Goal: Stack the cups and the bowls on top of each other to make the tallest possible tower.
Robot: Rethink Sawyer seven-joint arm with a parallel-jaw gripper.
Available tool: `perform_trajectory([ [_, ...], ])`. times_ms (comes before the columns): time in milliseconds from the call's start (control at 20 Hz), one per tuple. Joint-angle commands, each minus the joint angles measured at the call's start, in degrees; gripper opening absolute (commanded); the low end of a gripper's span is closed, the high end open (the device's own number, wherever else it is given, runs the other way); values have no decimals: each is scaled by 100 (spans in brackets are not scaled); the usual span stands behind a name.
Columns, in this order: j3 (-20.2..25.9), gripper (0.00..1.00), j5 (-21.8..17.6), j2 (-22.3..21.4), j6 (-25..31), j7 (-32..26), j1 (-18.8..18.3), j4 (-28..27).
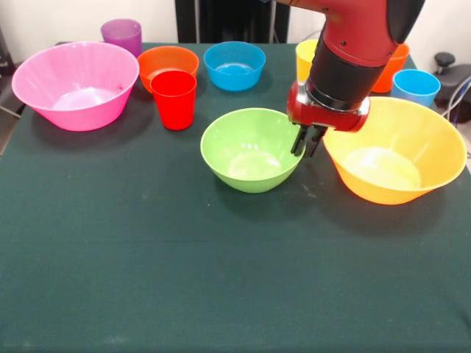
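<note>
The lime green bowl (246, 151) stands upright at the table's middle. My gripper (307, 143) hangs at its right rim, one finger inside and one outside, closed on the rim. The large yellow-orange bowl (401, 158) stands just to the right. The red cup (174, 99) stands to the left, in front of the small orange bowl (168, 59). The large pink bowl (73, 84) and the purple cup (121, 35) are at the far left. The small blue bowl (235, 65) is at the back. The yellow cup (305, 59), orange cup (392, 73) and light blue cup (416, 86) stand behind my arm. Nothing is stacked.
The dark green table cloth (221, 279) spreads across the near half of the table. My arm (353, 51) comes down from the upper right and partly hides the yellow and orange cups.
</note>
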Motion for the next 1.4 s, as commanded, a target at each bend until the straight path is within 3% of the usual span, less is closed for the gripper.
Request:
perform_trajectory([
  [50, 344, 0, -322, 32, -219, 394, -126, 141],
  [450, 456, 0, -540, 49, -576, -31, -464, 200],
  [650, 750, 0, -669, 17, -929, -394, -911, 426],
  [800, 1127, 0, -881, 2, -1416, -668, -1403, 670],
  [1050, 1518, 0, -1273, 14, -1611, -971, -1956, 756],
  [1400, 1789, 0, -1894, 39, -1792, -936, -2275, 672],
])
